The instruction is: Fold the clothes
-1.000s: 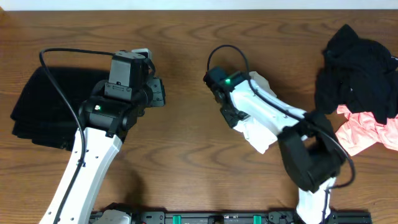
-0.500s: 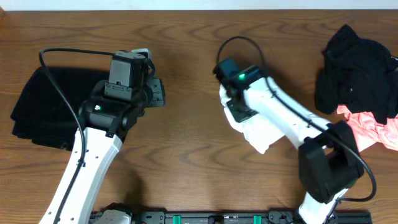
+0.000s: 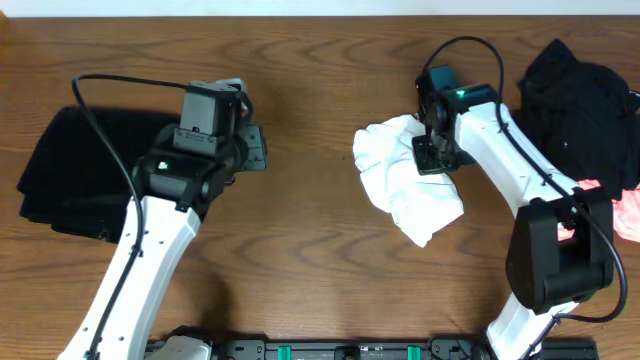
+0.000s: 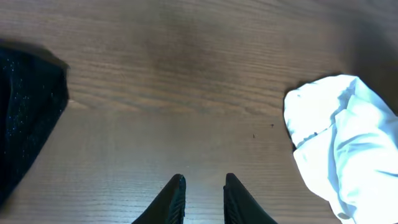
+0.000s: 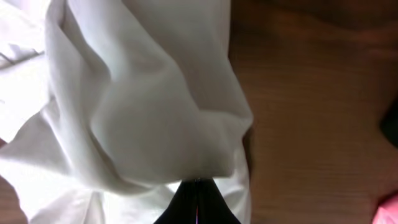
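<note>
On the table, right claw clamps tight on a crumpled white shirt. Near black cloth, left claw hangs slightly parted, empty.

Robot lab: wooden table, mounted arms
</note>
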